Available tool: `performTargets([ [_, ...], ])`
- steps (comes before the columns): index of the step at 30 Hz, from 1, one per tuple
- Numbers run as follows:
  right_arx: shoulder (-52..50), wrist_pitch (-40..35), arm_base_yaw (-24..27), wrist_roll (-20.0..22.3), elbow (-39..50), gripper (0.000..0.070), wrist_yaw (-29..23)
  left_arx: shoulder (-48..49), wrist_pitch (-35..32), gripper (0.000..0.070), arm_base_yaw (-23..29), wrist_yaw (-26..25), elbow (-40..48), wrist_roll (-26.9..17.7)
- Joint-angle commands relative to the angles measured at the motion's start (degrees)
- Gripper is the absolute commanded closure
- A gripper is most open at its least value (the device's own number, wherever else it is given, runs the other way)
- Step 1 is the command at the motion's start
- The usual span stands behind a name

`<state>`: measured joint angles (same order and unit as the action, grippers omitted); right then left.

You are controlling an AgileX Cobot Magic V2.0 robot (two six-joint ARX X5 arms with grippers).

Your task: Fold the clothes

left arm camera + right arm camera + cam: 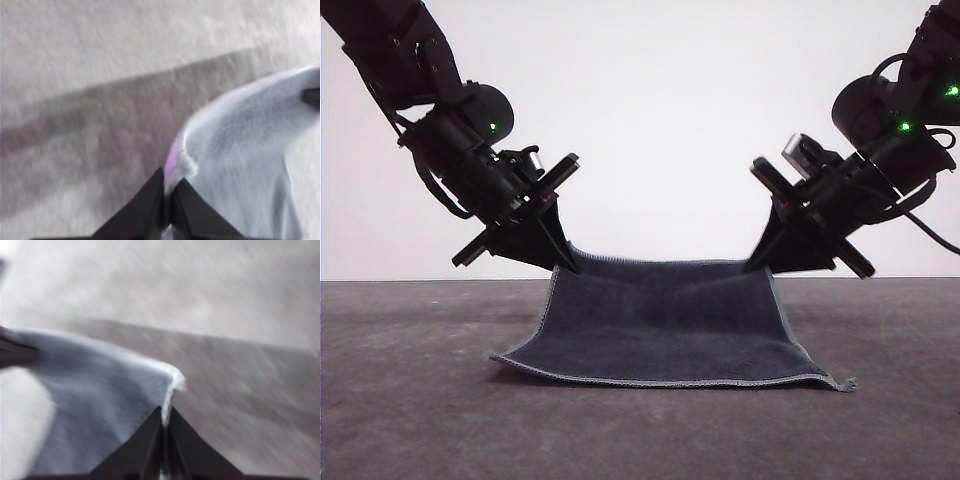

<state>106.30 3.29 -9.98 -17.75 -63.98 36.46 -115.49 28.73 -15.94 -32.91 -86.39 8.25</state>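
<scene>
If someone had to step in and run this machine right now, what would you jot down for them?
Left end effector: shut on the cloth's far left corner, lifted off the table.
Right end effector: shut on the far right corner, lifted the same way.
Cloth: dark grey face showing, purple underside peeking out at the left wrist view; far edge raised and sagging between the arms, near edge lying on the table.
Done: both far corners gripped and raised.
Left: bring the far edge over the near edge, release.

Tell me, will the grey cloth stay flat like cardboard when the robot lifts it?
Probably not. The cloth already sags between the left gripper and right gripper, so it looks floppy. Its near edge lies on the table, so it would likely drape and drag. It seems light.
</scene>
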Motion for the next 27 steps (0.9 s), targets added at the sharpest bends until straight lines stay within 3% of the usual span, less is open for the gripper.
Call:
performTargets([
  [1, -1.09, 0.15, -0.62, 3.19, -0.31, 0.0697, -1.64, -0.37, 1.04, 0.0699, -0.51, -0.08, -1.27, -3.05],
  [11, -8.89, -1.45, -0.80, 3.44, 7.61, 0.0697, -2.33, 5.52, -1.13, 0.0698, -1.84, 1.58, 6.70, -3.71],
  [21, -16.47, -4.76, -2.87, 3.44, 18.25, 0.0697, -1.76, 16.00, -10.24, 0.0699, -2.71, 1.60, 22.13, -1.09],
  [27, -20.53, -5.13, -4.43, 3.44, 23.18, 0.0696, -2.06, 18.88, -10.30, 0.0699, -3.48, 1.51, 26.39, -1.06],
])
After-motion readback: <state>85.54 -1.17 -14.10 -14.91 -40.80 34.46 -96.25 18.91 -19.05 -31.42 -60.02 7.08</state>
